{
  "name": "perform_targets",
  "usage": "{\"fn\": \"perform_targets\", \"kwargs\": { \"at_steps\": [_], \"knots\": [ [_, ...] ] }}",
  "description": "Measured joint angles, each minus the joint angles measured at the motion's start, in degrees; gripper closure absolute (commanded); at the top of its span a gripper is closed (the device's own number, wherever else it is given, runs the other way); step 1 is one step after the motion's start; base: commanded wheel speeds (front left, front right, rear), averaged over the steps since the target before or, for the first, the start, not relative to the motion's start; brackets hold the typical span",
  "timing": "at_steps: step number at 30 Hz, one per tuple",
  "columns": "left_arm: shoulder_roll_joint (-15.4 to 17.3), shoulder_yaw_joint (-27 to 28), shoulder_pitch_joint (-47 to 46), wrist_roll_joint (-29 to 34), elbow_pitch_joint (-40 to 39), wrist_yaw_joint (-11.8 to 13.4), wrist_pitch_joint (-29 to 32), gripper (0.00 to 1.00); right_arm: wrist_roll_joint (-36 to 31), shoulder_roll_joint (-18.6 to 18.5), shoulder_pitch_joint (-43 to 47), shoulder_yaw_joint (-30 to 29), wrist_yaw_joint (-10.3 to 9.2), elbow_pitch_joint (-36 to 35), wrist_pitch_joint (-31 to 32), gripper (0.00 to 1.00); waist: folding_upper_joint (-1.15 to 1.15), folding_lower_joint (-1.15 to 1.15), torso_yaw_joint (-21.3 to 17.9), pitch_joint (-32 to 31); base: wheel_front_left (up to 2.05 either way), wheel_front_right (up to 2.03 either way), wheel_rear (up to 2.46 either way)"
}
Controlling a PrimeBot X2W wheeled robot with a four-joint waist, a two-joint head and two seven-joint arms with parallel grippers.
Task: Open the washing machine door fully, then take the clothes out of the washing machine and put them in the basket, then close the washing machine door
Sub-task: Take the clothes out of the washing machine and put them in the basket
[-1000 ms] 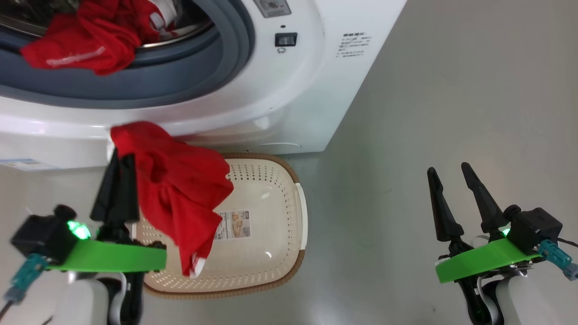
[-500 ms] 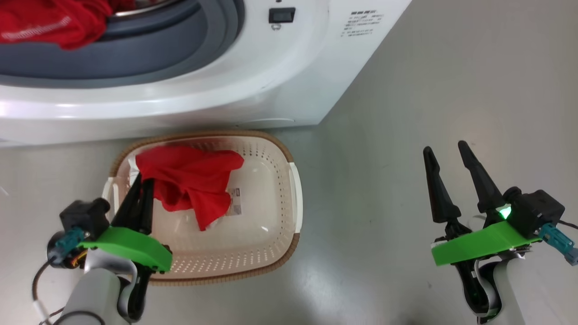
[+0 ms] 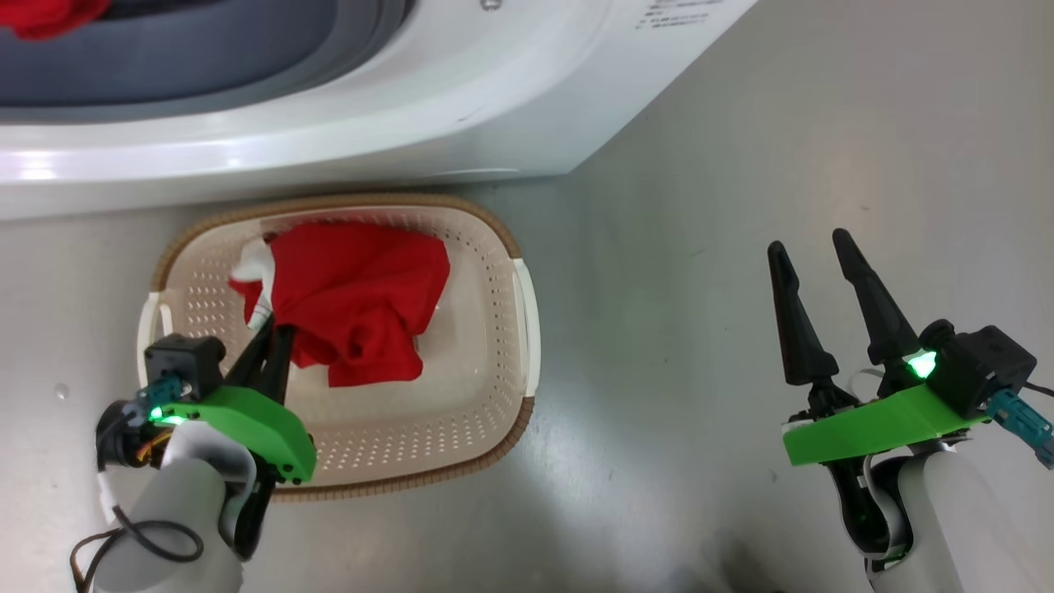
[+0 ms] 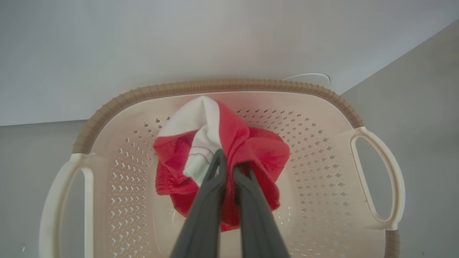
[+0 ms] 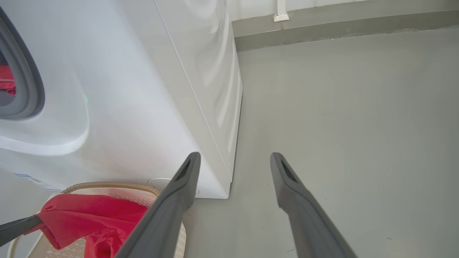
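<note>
The cream basket (image 3: 494, 247) stands on the floor in front of the white washing machine (image 3: 329, 140). A red garment with white trim (image 3: 362, 296) lies bunched inside it, covering the middle of its bottom. My left gripper (image 3: 276, 333) reaches into the basket from the near left, shut on the garment's white-trimmed edge. The left wrist view shows the fingertips (image 4: 218, 161) pinching the fabric (image 4: 258, 150) inside the basket. More red clothes (image 3: 41, 12) lie in the drum opening. My right gripper (image 3: 807, 241) hangs open and empty over bare floor. The washing machine door is out of view.
Grey floor (image 3: 741, 165) spreads to the right of the machine and basket. In the right wrist view the machine's right side (image 5: 215, 89) runs back to a wall skirting (image 5: 322, 25), with the open right gripper (image 5: 235, 156) in front and the basket rim (image 5: 107, 184) at lower left.
The head camera has tilted down. My left gripper has lowered the red garment from above the basket into it, and the fabric now rests bunched on the bottom. The right gripper stays open.
</note>
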Motion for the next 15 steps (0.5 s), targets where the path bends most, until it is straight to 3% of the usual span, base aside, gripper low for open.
{"fn": "perform_targets", "kwargs": {
  "at_steps": [8,9,11,12,13,14,15],
  "knots": [
    [1.1,-4.6,-3.0,-3.5,4.9,0.0,0.0,1.00,0.0,0.0,-0.6,0.6,0.01,-0.2,0.0,0.00,0.00,0.00,-0.5,2.0,0.00,0.00,0.00],
    [1.2,-4.9,-3.2,-4.0,5.0,0.0,0.0,0.96,0.0,0.0,-0.6,0.6,0.01,-0.2,0.0,0.00,0.00,0.00,-0.6,2.1,0.00,0.00,0.00],
    [1.2,-5.5,-3.4,-4.9,5.2,0.0,0.0,0.69,0.0,0.0,-0.6,0.6,0.00,-0.2,0.0,0.00,0.00,0.00,-0.6,1.9,0.00,0.00,0.00],
    [1.2,-5.7,-3.5,-5.2,5.3,0.0,0.0,0.63,0.0,0.0,-0.6,0.6,0.01,-0.2,0.0,0.00,0.00,0.00,-0.5,1.8,0.00,0.00,0.00],
    [1.2,-5.8,-3.5,-5.4,5.4,0.0,0.0,0.49,0.0,0.0,-0.6,0.6,0.00,-0.2,0.0,0.00,0.00,0.00,-0.5,1.7,0.00,0.00,0.00],
    [1.2,-5.8,-3.5,-5.8,5.5,0.0,0.0,0.49,0.0,0.0,-0.6,0.6,0.01,-0.2,0.0,0.00,0.00,0.00,-0.5,1.6,0.00,0.00,0.00],
    [1.2,-5.8,-3.5,-5.9,5.6,0.0,0.0,0.16,0.0,0.0,-0.6,0.5,0.00,-0.1,0.0,0.00,0.00,0.00,-0.4,1.4,0.00,0.00,0.00]
  ]
}}
